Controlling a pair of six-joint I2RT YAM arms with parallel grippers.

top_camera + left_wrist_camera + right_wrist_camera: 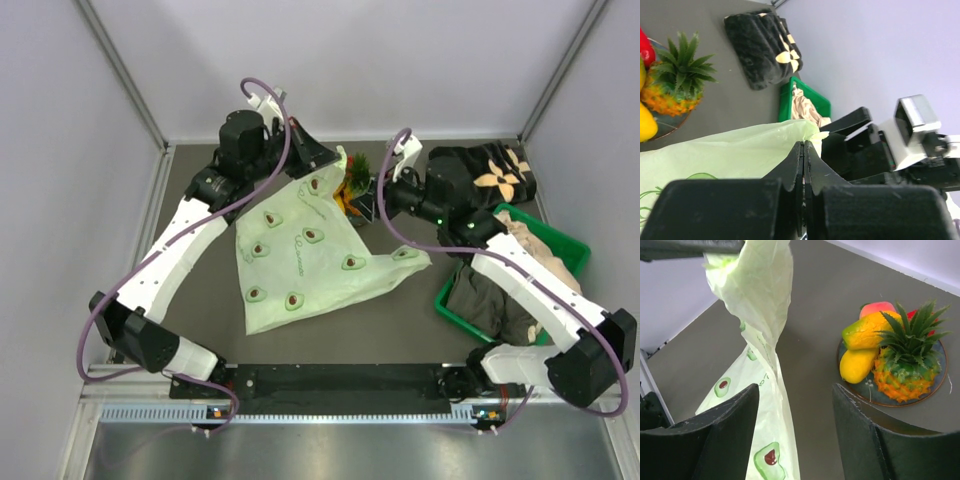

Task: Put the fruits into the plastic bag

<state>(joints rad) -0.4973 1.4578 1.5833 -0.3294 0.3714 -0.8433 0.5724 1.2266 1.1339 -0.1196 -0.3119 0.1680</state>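
The plastic bag (300, 255) lies spread on the bench (400, 320), lengthwise near to far, 1 far edge lifted in the clamped left pincer (804, 145). The right pincer (795, 390) gapes beside that hanging fold. Beyond, the fruits (870, 332) crowd a plate (867, 390), the pineapple (902, 372) crown pointing away.

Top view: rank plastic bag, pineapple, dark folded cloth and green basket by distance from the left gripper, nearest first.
1. plastic bag: its top corner is pinched in the shut left gripper.
2. pineapple: just right of that gripper, at the back.
3. dark folded cloth: back right corner.
4. green basket: right side, nearer the arm bases.
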